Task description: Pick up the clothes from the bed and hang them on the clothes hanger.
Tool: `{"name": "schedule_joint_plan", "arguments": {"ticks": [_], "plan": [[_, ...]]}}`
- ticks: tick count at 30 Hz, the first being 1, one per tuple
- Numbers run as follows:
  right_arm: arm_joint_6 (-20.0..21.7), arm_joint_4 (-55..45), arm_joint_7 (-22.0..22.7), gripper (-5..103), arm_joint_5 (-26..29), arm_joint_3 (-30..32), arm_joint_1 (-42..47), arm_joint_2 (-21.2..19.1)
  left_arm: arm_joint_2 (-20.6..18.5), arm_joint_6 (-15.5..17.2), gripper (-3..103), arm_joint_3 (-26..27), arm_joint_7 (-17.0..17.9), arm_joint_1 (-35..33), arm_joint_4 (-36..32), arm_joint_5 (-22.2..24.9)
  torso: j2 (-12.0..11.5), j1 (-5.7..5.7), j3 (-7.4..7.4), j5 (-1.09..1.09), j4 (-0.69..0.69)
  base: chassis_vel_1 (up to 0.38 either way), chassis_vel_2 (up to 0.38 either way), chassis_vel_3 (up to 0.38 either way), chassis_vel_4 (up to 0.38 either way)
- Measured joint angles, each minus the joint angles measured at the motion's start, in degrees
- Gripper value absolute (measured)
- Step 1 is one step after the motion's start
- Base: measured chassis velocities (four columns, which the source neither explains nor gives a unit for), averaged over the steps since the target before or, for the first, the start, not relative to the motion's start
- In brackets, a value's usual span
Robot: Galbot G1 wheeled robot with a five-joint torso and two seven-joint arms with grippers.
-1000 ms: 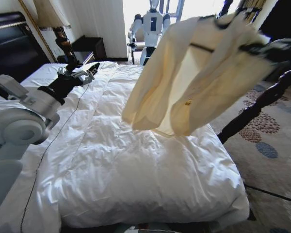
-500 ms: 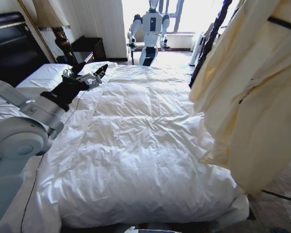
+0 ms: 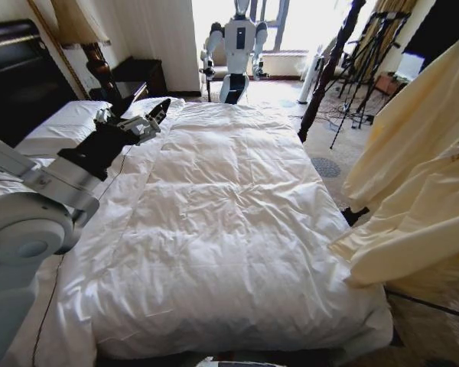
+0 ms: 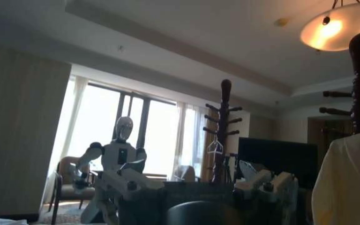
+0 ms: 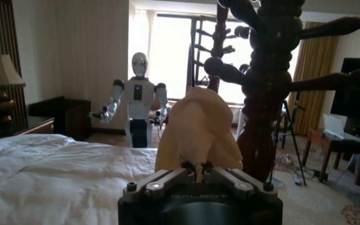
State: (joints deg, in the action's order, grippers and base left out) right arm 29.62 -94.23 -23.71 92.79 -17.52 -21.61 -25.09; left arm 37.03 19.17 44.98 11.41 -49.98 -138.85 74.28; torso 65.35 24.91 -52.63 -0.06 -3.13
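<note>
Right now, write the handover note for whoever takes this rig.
Right gripper: shut on the shirt, pinching its fabric beside a dark wooden post.
Left gripper: open, holding nothing, held out over the bed near the pillows.
Shirt: off the bed, hanging in the air at the robot's right, past the mattress edge.
Done: pick-up from the bed.
Left: getting the shirt onto the clothes hanger; I can see a white hanger on the wooden coat stand; confirm its place before releasing.
</note>
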Motion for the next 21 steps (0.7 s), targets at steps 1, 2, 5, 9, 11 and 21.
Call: {"name": "schedule_joint_plan", "arguments": {"ticks": [1,2,5,9,11,21], "plan": [[-0.2,0.7,-0.7,0,0.0,0.4,0.2,0.1,0.1,0.0,100,0.0,-0.1,-0.1,-0.2,0.0,0.0,-0.01,0.00,-0.01,0.01,0.000,0.000,0.000,0.000],[-0.2,0.7,-0.7,0,0.0,0.4,0.2,0.1,0.1,0.0,100,0.0,-0.1,-0.1,-0.2,0.0,0.0,-0.01,0.00,-0.01,0.01,0.000,0.000,0.000,0.000],[-0.4,3.4,-2.4,0,-0.8,1.6,0.6,1.5,0.3,0.0,100,-0.2,-0.2,-0.2,-0.4,-0.1,0.0,-0.02,0.01,0.02,0.02,0.000,0.000,0.000,0.000],[0.2,6.7,-3.6,0,-1.9,2.5,1.6,2.7,0.4,0.0,100,-0.2,-0.1,-0.3,-0.5,-0.1,0.0,0.01,0.00,0.06,0.01,0.000,0.000,0.000,0.000],[0.6,7.1,-3.6,0,-2.0,2.5,1.6,3.1,0.4,0.0,100,0.0,-0.1,-0.4,-0.5,-0.1,0.0,0.01,0.00,0.06,0.01,0.000,0.000,0.000,0.000],[1.7,10.2,-0.2,0,-1.9,2.8,1.5,6.4,0.4,-0.2,100,1.9,-0.3,-1.7,-0.7,0.7,0.0,0.00,0.00,0.04,0.02,0.000,0.000,0.000,0.000]]}}
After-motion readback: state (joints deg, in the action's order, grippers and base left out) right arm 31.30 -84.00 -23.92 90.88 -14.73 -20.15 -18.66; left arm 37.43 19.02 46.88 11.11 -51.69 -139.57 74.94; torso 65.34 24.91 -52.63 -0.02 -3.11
